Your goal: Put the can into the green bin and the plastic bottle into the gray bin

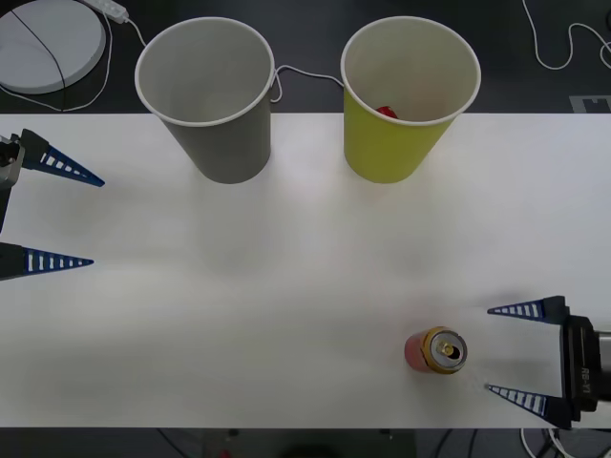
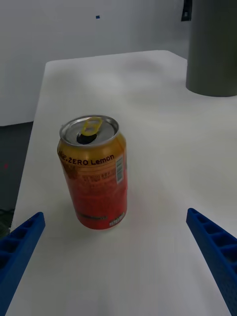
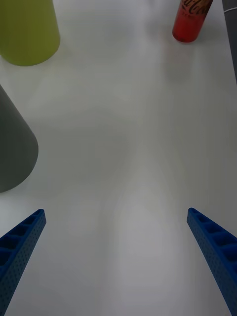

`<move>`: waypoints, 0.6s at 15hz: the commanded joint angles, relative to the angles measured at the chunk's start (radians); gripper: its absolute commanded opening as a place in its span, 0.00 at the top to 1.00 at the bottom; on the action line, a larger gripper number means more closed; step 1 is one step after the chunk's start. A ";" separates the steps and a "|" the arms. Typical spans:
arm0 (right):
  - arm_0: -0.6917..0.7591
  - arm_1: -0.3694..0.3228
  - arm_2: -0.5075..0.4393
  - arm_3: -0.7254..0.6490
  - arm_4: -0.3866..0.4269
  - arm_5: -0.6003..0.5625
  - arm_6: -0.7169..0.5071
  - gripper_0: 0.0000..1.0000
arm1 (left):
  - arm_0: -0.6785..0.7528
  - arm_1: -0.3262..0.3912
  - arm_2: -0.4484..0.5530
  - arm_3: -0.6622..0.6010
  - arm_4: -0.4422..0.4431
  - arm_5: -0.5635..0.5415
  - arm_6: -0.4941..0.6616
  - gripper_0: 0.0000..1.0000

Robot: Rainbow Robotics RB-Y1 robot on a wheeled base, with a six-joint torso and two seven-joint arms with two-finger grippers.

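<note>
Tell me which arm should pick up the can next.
The right. Its open right gripper sits just beside the upright can, aimed at it. The left gripper waits open at the table's far left edge.

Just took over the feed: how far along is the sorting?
Something red already lies inside the green bin. The can stands upright on the table, ungrasped; the open right gripper sits beside it. The open left gripper waits apart. The gray bin looks empty.

Both grippers: blue, ribbed, tapered fingers with pale slots. Right gripper [image 1: 489, 349] mounts on a black wrist block; left gripper [image 1: 94, 220] on dark housing.
</note>
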 commanded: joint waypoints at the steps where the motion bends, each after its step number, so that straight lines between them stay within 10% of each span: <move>1: 0.000 0.040 0.003 0.001 0.013 0.000 0.018 0.00 | 0.000 0.000 0.000 0.000 0.000 0.000 0.000 0.00; 9: 0.000 0.130 0.003 0.003 0.036 0.000 0.050 0.00 | 0.000 0.000 0.000 0.000 0.000 0.000 0.000 0.00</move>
